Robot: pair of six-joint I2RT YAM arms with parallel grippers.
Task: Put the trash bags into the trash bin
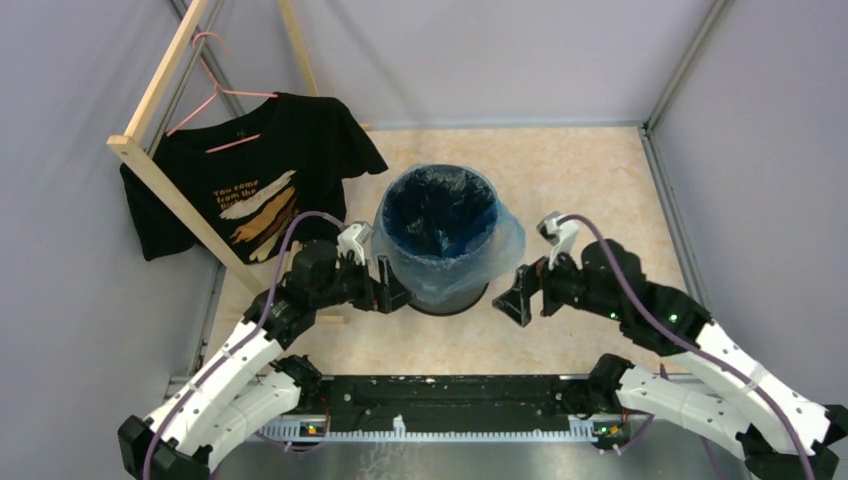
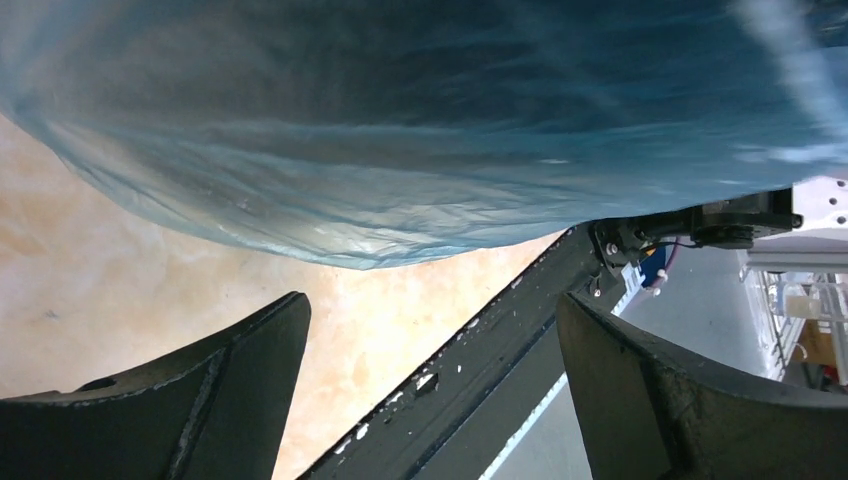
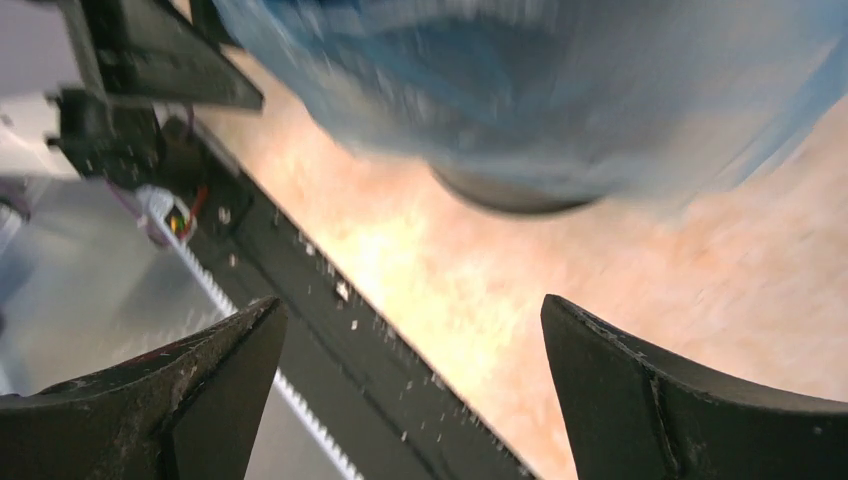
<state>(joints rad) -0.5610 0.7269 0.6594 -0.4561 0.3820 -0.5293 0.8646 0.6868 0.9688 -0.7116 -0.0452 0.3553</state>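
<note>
Trash bag (image 1: 497, 250) sits inside the bin (image 1: 450, 300) at mid-desk (image 1: 580, 180), its light-blue mouth folded over the rim as a liner. From left: a black T-shirt (image 1: 250, 180) hangs well apart. My left gripper (image 1: 395, 288) hovers just beside the bag's skirt, jaws spread and empty. My right gripper (image 1: 512, 295), likewise spread and empty, flanks the opposite side, placed, I judge, to tidy the overhang.

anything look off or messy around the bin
Only a small thing: the blue bag lines the bin, but its folded-over edge hangs unevenly and flares out wider on the right side. Nothing looks spilled or damaged.
</note>
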